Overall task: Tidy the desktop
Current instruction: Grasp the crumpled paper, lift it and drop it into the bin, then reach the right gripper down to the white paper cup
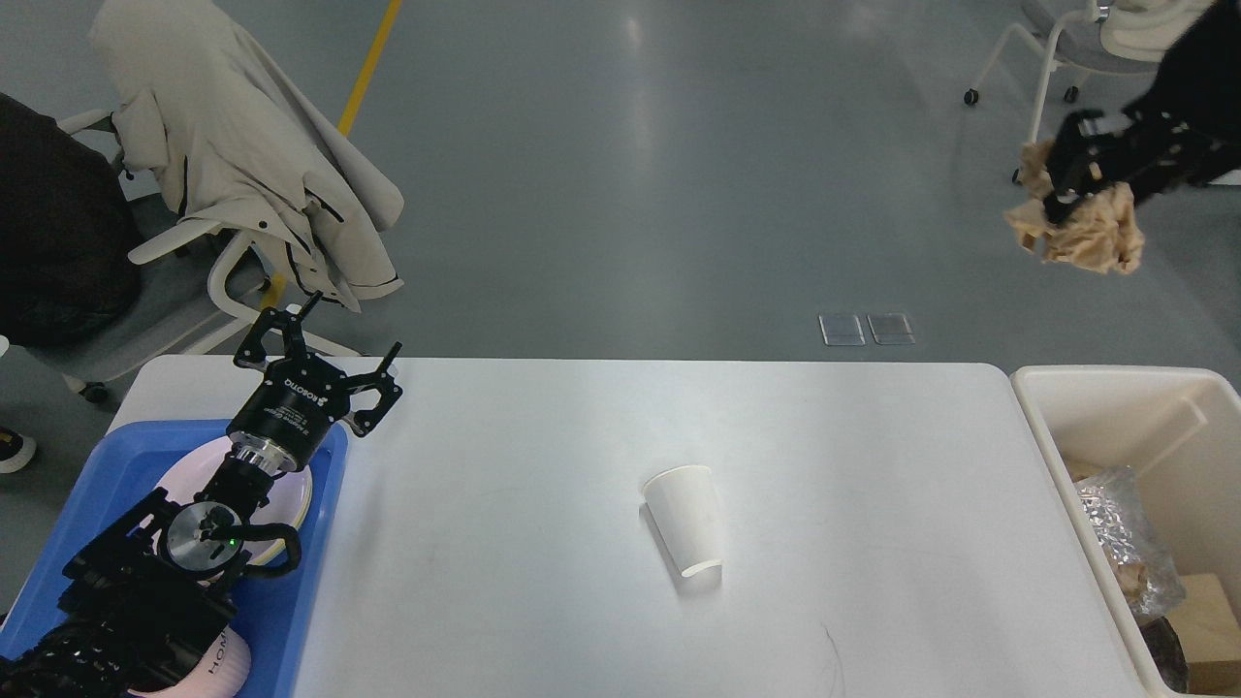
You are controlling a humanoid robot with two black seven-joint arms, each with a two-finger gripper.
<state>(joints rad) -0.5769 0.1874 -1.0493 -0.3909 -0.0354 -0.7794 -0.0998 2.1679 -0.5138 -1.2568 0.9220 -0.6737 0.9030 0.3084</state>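
1. While my right gripper (1059, 194) hangs high above the floor beyond the counter's (543, 601) far right corner, its jaws are closed on a crumpled brown paper (1091, 237).
2. My left gripper (320, 349) hovers over the counter's far left corner, jaws spread wide, holding nothing.
3. A white paper cup (686, 519) lies on its side near the counter's middle.
4. A blue tray (310, 582) with a plate (296, 494) sits at the left edge, and a cream bin (1057, 407) stands just beside the right edge.

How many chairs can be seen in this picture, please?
2. One chair, draped with a beige coat, stands left, behind the desktop. Another chair is top right, partly hidden; more may lie outside the view.
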